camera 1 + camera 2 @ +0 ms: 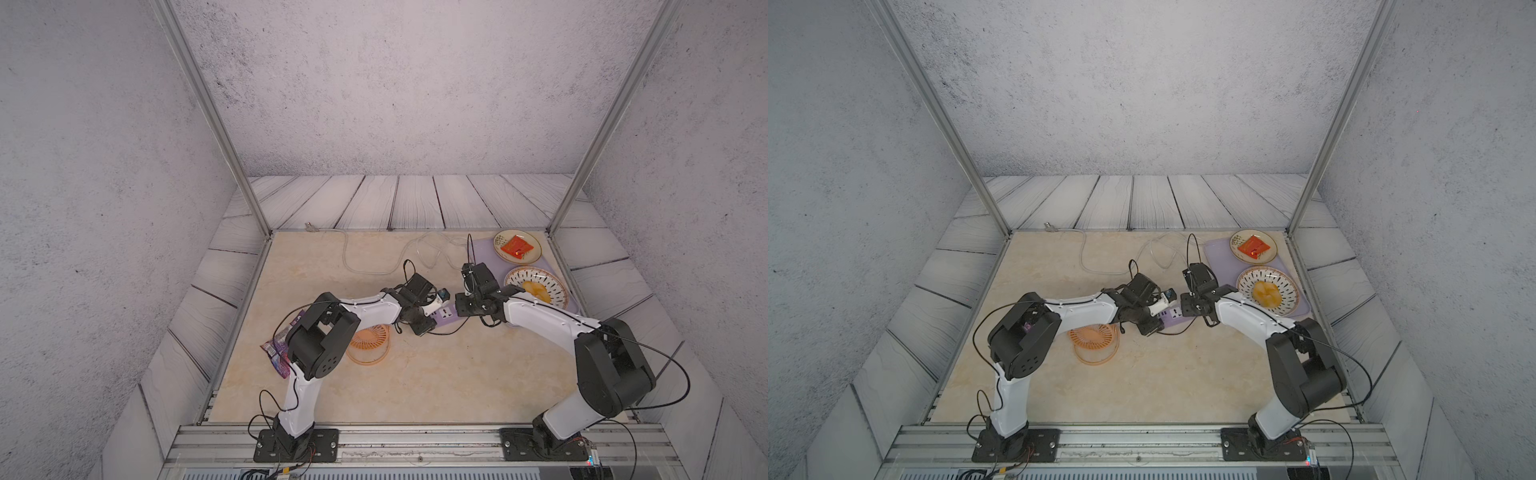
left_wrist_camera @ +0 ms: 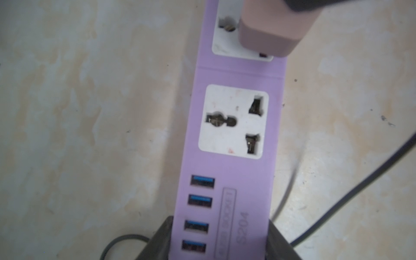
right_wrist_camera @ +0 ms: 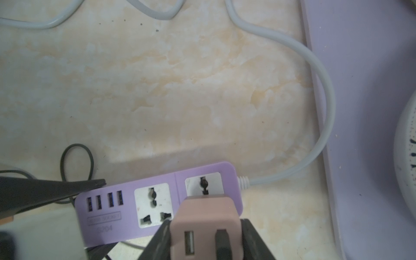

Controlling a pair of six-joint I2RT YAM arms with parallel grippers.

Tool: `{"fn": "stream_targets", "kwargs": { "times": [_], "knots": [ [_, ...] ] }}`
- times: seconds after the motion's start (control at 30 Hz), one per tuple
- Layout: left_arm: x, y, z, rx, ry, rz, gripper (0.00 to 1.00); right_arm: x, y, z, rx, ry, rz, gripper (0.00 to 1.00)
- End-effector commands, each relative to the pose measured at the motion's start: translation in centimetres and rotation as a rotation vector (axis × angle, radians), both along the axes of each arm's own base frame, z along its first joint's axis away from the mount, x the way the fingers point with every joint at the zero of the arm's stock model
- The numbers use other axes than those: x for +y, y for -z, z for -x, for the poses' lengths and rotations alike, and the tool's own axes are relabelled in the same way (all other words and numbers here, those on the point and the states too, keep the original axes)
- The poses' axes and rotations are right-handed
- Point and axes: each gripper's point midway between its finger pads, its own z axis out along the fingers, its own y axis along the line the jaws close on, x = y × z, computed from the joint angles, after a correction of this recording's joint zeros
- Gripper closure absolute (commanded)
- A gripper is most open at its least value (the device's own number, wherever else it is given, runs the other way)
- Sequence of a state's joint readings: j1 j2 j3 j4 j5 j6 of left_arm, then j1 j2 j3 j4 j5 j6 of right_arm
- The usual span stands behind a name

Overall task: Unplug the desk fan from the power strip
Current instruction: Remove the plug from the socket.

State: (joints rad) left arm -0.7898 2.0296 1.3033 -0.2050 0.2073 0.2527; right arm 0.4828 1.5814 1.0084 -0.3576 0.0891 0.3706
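Your left hand (image 2: 219, 227) is pinching the power strip (image 2: 227, 164) across its USB end, with one dark finger against each long side. The strip lies flat near the middle of the surface (image 1: 415, 374), slightly toward the right edge. Its whitish-grey cord (image 3: 324, 112) leaves the opposite end, bends along the side of the pale purple tray (image 3: 360, 90) and loops away toward the back edge.

Your right hand (image 3: 206, 236) is clamped on the pinkish plug cube (image 3: 206, 216), one finger on each side. The cube sits over the white socket nearest the cord, and the socket beside the USB row is uncovered. You cannot tell from either wrist view whether the cube's pins are seated in the socket.

The thin black cable (image 1: 453, 330) trails on the surface just in front of the strip. The desk fan (image 1: 370, 338) rests toward the left edge, about midway between front and back. Its grille faces up and it is partly hidden under your left arm's elbow.

The tray sits in the back right corner and carries two plates. One plate (image 1: 534, 257) holds a red packet (image 1: 516, 247). The other, a striped plate (image 1: 515, 276), holds something yellow (image 1: 536, 291). A purple wrapper (image 1: 276, 351) lies by the left edge under the same arm.
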Motion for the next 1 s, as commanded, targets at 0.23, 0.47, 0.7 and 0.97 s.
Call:
{"fn": "stream_targets", "kwargs": {
  "times": [0.23, 0.47, 0.7, 0.97],
  "knots": [
    [-0.3, 1.1, -0.4, 0.011, -0.049, 0.009, 1.00, 2.3, -0.5, 0.8, 0.104, 0.006, -0.171, 0.92],
    [-0.3, 1.1, -0.4, 0.008, -0.047, 0.008, 1.00, 2.1, -0.5, 0.8, 0.070, -0.016, -0.140, 0.70],
    [-0.2, 1.2, -0.3, 0.009, -0.045, 0.004, 1.00, 2.0, 0.0, 0.6, 0.056, -0.024, -0.135, 0.49],
    [-0.3, 1.1, -0.4, 0.008, -0.042, 0.006, 1.00, 2.2, 0.4, 0.5, 0.047, -0.045, -0.134, 0.52]
  ]
}}
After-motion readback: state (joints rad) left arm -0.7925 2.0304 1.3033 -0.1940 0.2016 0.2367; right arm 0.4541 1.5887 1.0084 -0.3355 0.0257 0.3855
